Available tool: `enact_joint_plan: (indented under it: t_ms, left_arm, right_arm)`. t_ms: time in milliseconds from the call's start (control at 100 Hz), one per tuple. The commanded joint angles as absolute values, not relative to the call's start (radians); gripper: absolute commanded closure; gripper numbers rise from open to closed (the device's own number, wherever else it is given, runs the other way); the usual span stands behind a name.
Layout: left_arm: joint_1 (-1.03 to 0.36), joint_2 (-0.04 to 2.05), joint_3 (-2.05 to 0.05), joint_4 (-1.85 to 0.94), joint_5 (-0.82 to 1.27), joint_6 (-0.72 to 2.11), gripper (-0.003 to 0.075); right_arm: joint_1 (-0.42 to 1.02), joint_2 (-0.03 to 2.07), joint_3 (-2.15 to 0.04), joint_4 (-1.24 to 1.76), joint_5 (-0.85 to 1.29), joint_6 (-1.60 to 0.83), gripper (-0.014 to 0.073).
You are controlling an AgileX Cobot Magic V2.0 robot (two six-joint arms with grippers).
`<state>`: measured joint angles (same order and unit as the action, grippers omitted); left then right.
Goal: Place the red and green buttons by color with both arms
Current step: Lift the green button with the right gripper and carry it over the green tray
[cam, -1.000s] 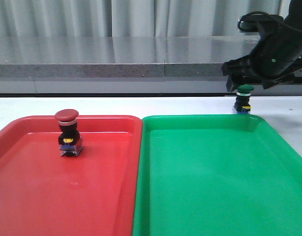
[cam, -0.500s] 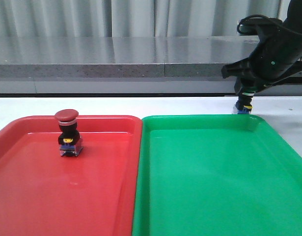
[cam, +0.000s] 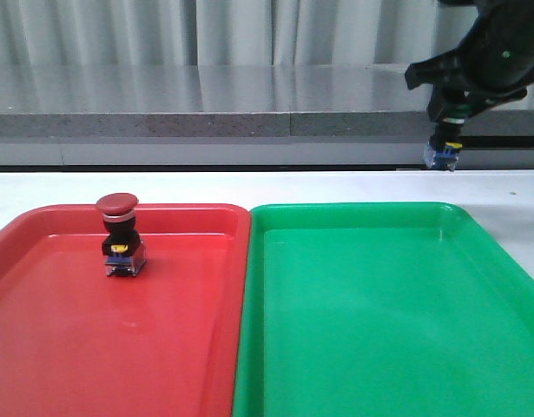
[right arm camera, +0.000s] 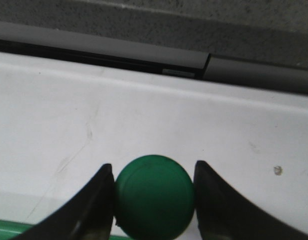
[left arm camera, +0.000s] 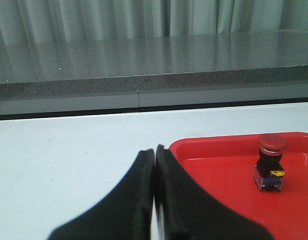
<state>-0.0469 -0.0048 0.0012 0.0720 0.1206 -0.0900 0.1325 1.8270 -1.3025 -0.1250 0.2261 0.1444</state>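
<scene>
The red button (cam: 120, 234) stands upright in the red tray (cam: 93, 347), near its far left; it also shows in the left wrist view (left arm camera: 270, 162). My right gripper (cam: 449, 109) is shut on the green button (cam: 445, 146) and holds it in the air beyond the far right corner of the green tray (cam: 371, 330). In the right wrist view the green cap (right arm camera: 154, 195) fills the gap between the fingers (right arm camera: 96, 205). My left gripper (left arm camera: 155, 155) is shut and empty, over the white table left of the red tray (left arm camera: 219, 150); it is out of the front view.
The two trays lie side by side on the white table (cam: 249, 184). A grey ledge (cam: 206, 126) and curtains run along the back. A strip of the green tray's rim (right arm camera: 8, 227) shows below the right gripper.
My right gripper closed on the green button and lifted it off the table, up and slightly right. The red button and the trays have not moved.
</scene>
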Motion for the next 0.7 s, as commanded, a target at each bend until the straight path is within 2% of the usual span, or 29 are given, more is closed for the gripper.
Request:
enact_joint_plan:
  t_ms: [0,320,690]
  left_arm:
    - [-0.046,-0.037,0.027,0.073,0.034,-0.096,0.0739]
    - [-0.046,-0.037,0.027,0.073,0.034,-0.096,0.0739]
    - [-0.046,-0.037,0.027,0.073,0.034,-0.096,0.0739]
  right_arm:
    - [0.147,1.724,-1.336,-0.139,0.233,0.142,0.0284]
    - [0.301,1.674,-1.336,-0.138,0.381,0.172,0.0284]
    - [0.433,1.722,-1.336,-0.146,0.409,0.338,0.0284]
